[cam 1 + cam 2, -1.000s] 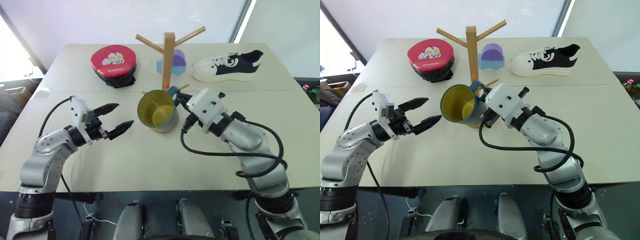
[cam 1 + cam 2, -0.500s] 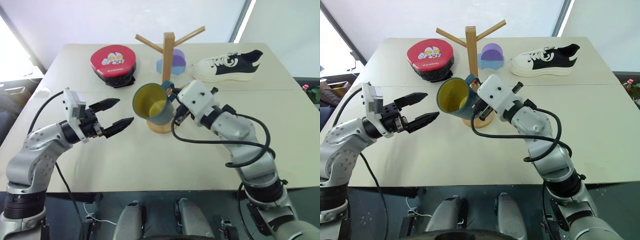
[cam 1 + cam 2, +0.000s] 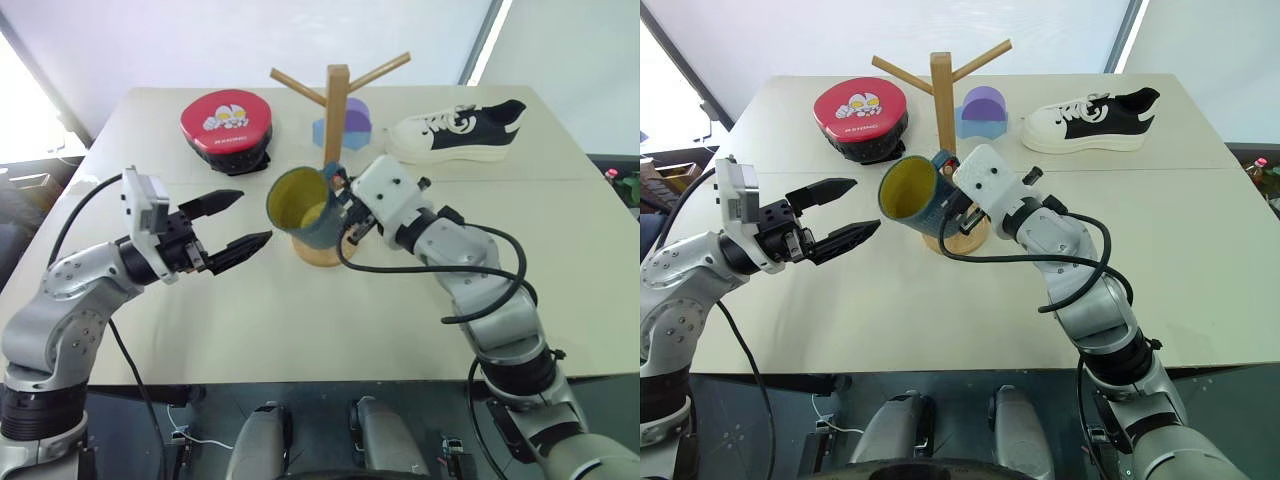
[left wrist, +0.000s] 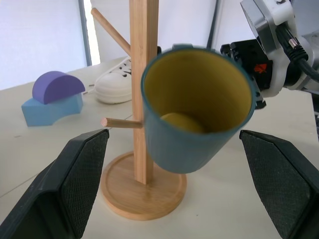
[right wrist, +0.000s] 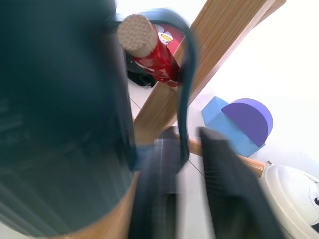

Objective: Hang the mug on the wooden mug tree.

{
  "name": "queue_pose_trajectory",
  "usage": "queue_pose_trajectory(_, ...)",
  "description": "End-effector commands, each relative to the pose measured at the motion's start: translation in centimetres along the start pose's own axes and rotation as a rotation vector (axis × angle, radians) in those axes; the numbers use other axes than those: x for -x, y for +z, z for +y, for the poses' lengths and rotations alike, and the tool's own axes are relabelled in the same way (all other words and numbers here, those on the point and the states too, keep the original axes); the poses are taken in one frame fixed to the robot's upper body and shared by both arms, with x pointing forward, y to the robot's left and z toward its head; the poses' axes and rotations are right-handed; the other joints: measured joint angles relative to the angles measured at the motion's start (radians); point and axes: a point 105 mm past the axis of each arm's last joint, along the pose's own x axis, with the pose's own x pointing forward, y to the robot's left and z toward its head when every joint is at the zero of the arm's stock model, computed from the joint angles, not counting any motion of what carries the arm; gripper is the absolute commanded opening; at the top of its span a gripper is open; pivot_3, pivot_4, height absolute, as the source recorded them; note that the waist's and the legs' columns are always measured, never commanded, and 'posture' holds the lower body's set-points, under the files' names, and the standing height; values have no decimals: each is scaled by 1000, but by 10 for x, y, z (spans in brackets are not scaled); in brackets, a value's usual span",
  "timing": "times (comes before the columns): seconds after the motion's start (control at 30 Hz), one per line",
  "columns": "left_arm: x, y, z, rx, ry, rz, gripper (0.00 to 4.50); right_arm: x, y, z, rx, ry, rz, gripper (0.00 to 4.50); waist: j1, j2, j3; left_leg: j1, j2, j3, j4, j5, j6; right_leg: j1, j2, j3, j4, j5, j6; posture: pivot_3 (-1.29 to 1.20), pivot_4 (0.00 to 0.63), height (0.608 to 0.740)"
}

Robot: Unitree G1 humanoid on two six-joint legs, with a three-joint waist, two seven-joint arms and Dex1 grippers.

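The dark teal mug (image 3: 305, 208) with its yellow inside hangs tilted against the wooden mug tree (image 3: 337, 120), mouth facing my left gripper. In the right wrist view a low peg (image 5: 137, 27) passes through the mug's handle loop (image 5: 188, 94). My right gripper (image 5: 187, 137) sits at the handle, its fingers (image 5: 222, 174) parted with a gap beside the loop. Left of the mug, clear of it, my left gripper (image 3: 253, 217) is open, with the mug (image 4: 194, 114) and the tree's post (image 4: 143, 74) straight ahead of it.
A red round case (image 3: 228, 125) lies at the back left of the table. A blue block with a purple half-round (image 3: 356, 125) stands behind the tree, and a black-and-white sneaker (image 3: 458, 132) lies at the back right. The tree's disc base (image 3: 322, 252) sits mid-table.
My right arm has carried the mug in against the tree's post, and its fingers have parted. The left gripper has risen a little and stays open.
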Motion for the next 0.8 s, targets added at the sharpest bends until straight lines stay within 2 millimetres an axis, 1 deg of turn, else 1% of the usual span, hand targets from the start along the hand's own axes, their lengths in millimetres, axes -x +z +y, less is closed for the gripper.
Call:
queue_pose_trajectory(0.03, -1, 11, -5, -37, -14, -34, 4500, 3, 17, -11, 31, -53, -58, 2491, 0, 0, 0, 0, 0, 0, 0, 0, 0, 0, 0, 0, 0, 0, 0, 0, 150, 735)
queue_pose_trajectory(0.07, -1, 10, -5, -37, -13, -33, 4500, 5, 17, -11, 35, -54, -64, 2982, 0, 0, 0, 0, 0, 0, 0, 0, 0, 0, 0, 0, 0, 0, 0, 0, 150, 735)
queue_pose_trajectory(0.17, -2, 9, -3, -35, -9, -33, 4500, 8, 17, -14, 41, -52, -72, 2982, 0, 0, 0, 0, 0, 0, 0, 0, 0, 0, 0, 0, 0, 0, 0, 0, 150, 735)
queue_pose_trajectory(0.23, -1, 10, 3, -21, 21, -49, 4500, 15, 21, -16, 51, -47, -110, 2982, 0, 0, 0, 0, 0, 0, 0, 0, 0, 0, 0, 0, 0, 0, 0, 0, 150, 735)
queue_pose_trajectory(0.37, 8, 1, 18, 16, 111, -43, 4500, 35, 18, -31, 36, -30, -171, 2982, 3, 0, 0, 0, 0, 0, 0, 0, 0, 1, 0, -1, -1, 0, 0, 0, 150, 735)
queue_pose_trajectory(0.47, 15, -8, 26, 36, 161, -22, 4500, 49, 15, -35, 10, 22, -230, 2982, 2, 0, 0, 0, 0, 0, 0, 0, 0, 1, 1, -1, -2, 1, 2, 0, 150, 735)
queue_pose_trajectory(0.57, 31, -32, 44, 60, 300, 28, 4500, 67, -9, -49, -117, 18, -210, 2982, 1, 0, 0, 0, 0, 0, 0, 0, 0, 2, 1, -1, -2, 1, 2, 0, 150, 735)
queue_pose_trajectory(0.6, 38, -41, 52, 57, 367, 48, 4500, 71, -19, -55, -163, -11, -198, 2982, 1, 0, 0, 1, 0, 0, 0, 0, 1, 2, 1, -1, -2, 1, 2, 0, 150, 735)
queue_pose_trajectory(0.67, 46, -53, 62, 55, 453, 74, 4500, 76, -34, -63, -228, -56, -179, 2982, 1, -1, 0, 1, 0, 0, -1, 0, 1, 3, 1, 0, -2, 1, 2, 0, 150, 735)
queue_pose_trajectory(0.73, 56, -66, 71, 54, 548, 90, 4500, 81, -64, -72, -310, -137, -135, 2982, 3, -1, 0, 1, 0, 0, -1, 0, 1, 2, 1, 0, -2, 0, 1, 0, 150, 735)
queue_pose_trajectory(0.8, 70, -84, 78, 40, 645, 137, 4500, 85, -90, -72, -381, -178, -106, 2982, 3, -2, 0, 3, 1, 0, -1, 0, 1, 4, 0, 0, -2, 0, 0, 0, 150, 735)
